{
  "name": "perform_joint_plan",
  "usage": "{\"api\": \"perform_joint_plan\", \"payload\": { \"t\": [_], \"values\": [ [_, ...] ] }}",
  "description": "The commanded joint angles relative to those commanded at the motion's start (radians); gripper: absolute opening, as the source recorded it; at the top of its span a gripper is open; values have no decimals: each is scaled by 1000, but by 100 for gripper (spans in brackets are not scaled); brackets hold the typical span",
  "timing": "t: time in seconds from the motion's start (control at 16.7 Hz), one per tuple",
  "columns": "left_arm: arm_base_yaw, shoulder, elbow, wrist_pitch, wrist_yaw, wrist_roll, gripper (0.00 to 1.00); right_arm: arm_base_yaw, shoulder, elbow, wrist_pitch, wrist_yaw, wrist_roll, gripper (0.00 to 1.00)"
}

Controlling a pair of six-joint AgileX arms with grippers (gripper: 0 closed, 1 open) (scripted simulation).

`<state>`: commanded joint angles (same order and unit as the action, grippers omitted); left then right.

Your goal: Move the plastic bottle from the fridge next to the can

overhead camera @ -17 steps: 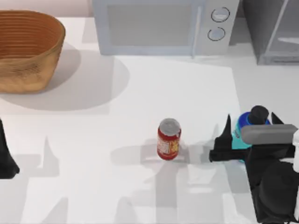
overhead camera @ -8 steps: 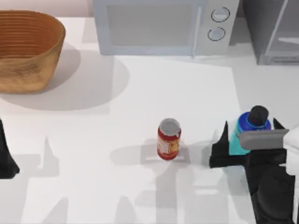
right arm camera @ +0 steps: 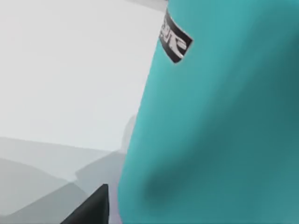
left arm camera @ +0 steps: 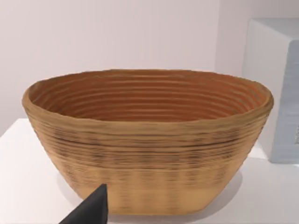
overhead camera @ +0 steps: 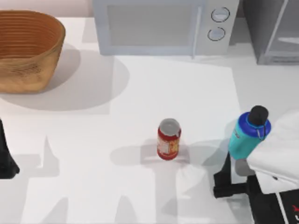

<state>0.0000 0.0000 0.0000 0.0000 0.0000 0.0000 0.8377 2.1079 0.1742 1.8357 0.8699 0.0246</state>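
The turquoise plastic bottle (overhead camera: 249, 134) with its black cap stands upright on the table, to the right of the red can (overhead camera: 168, 139) with a gap between them. My right gripper (overhead camera: 243, 169) is open just in front of the bottle, drawn back from it and holding nothing. One dark finger (overhead camera: 223, 176) shows, the other is hidden under the white arm. In the right wrist view the bottle's wall (right arm camera: 224, 121) is very close beside one fingertip (right arm camera: 93, 207). The grey fridge (overhead camera: 275, 32) stands at the back right corner. My left gripper (overhead camera: 4, 158) is parked at the left edge.
A white microwave (overhead camera: 159, 25) with two knobs stands at the back centre. A woven basket (overhead camera: 28, 49), also seen in the left wrist view (left arm camera: 145, 140), sits at the back left. Bare table lies between the basket and the can.
My right gripper has drawn back toward the table's front edge, off the bottle's sides. The bottle stays standing where it was. The left arm has not moved.
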Motion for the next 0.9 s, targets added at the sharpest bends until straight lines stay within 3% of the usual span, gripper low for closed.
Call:
{"api": "perform_joint_plan", "payload": {
  "t": [0.06, 0.12, 0.36, 0.9],
  "values": [
    [0, 0, 0, 0, 0, 0, 100, 0, 0, 0, 0, 0, 0, 100],
    [0, 0, 0, 0, 0, 0, 100, -9, 179, 4, -68, -11, 0, 100],
    [0, 0, 0, 0, 0, 0, 100, -6, 126, -15, -75, -24, 14, 100],
    [0, 0, 0, 0, 0, 0, 100, -65, -427, -170, -431, -242, 60, 100]
  ]
}}
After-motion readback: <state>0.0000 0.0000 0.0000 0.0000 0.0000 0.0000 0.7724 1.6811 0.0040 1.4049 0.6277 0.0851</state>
